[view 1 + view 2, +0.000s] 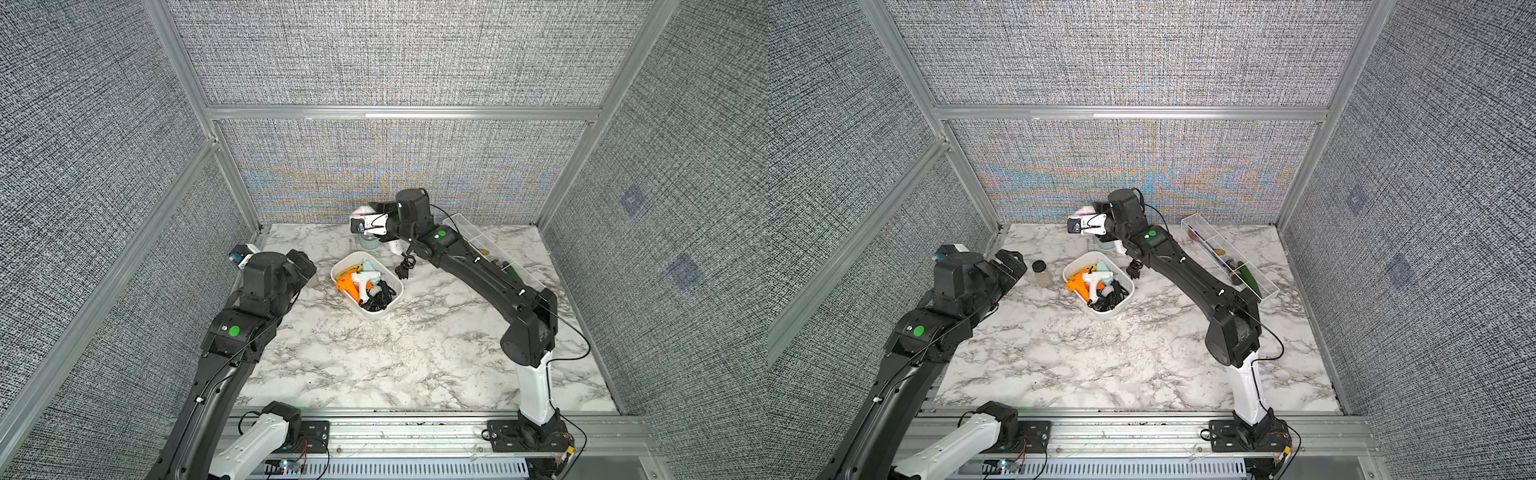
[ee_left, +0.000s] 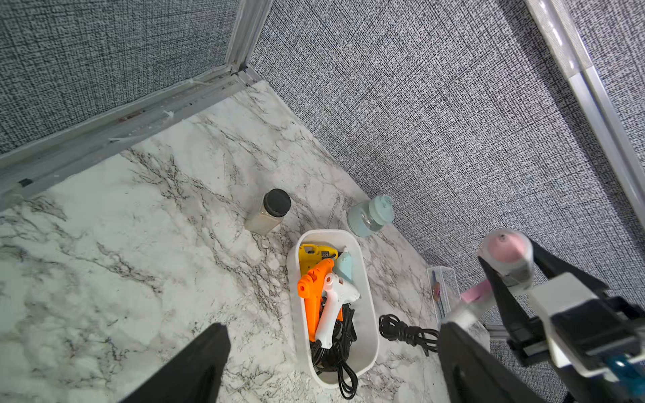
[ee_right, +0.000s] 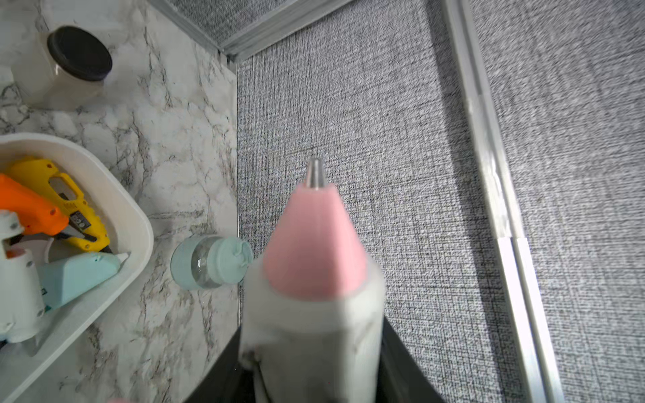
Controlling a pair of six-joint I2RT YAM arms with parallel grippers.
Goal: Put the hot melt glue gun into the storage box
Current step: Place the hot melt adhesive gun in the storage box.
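My right gripper (image 3: 312,349) is shut on a pink and white hot melt glue gun (image 3: 314,251), held in the air near the back wall with its metal nozzle pointing at the wall. Both top views show it (image 1: 362,210) (image 1: 1084,210) behind the storage box. Its coiled black cord (image 2: 405,331) reaches the table beside the box. The storage box (image 1: 392,303) (image 2: 370,314), a white tub, holds yellow, orange, white and light blue glue guns with black cords. My left gripper (image 2: 331,349) (image 1: 1013,262) is open and holds nothing, to the left of the box.
A jar with a black lid (image 2: 272,209) (image 1: 1040,270) stands left of the box. A clear bottle with a light blue cap (image 2: 371,216) (image 3: 209,261) sits behind it by the wall. A long clear acrylic tray (image 1: 1229,253) lies at the back right under the right arm.
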